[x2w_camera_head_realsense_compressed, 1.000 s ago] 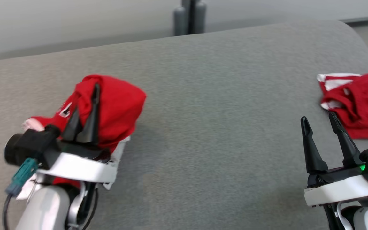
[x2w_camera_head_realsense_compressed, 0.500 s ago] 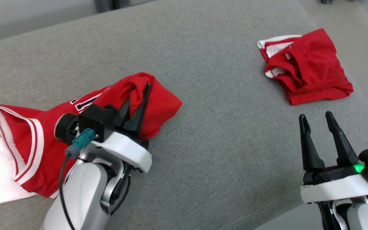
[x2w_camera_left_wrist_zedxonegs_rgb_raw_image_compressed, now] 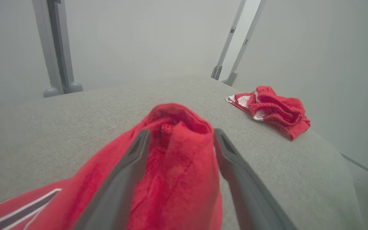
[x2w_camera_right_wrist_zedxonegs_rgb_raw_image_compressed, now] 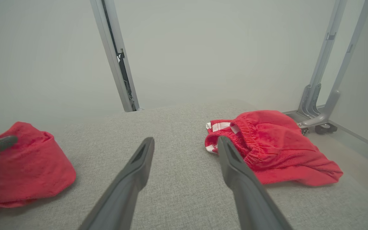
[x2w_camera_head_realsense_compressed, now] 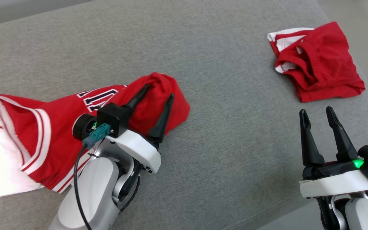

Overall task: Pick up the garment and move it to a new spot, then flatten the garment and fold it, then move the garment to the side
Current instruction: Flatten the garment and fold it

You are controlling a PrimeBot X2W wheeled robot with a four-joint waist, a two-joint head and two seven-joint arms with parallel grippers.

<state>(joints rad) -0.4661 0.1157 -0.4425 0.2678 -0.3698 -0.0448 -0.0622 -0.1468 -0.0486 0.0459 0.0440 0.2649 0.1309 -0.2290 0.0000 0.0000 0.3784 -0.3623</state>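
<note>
Grey-covered bench [x2w_camera_head_realsense_compressed: 235,153] carries everything; my left hand [x2w_camera_head_realsense_compressed: 159,90] is spread wide and clamps nothing, its fingers astride the bunched end of the red jersey [x2w_camera_head_realsense_compressed: 59,111], which trails toward 9 o'clock; I'd lift straight up before flattening, so no fabric snags; right hand [x2w_camera_head_realsense_compressed: 315,110] gapes empty at 4; red shorts [x2w_camera_head_realsense_compressed: 324,64] lie at 2; pale walls [x2w_camera_left_wrist_zedxonegs_rgb_raw_image_compressed: 139,38] beyond.

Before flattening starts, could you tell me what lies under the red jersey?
Grey cushion shows around the red jersey, which rests on it. The left gripper straddles its bunched end, fingers open. Anything beneath the fabric is covered.
</note>
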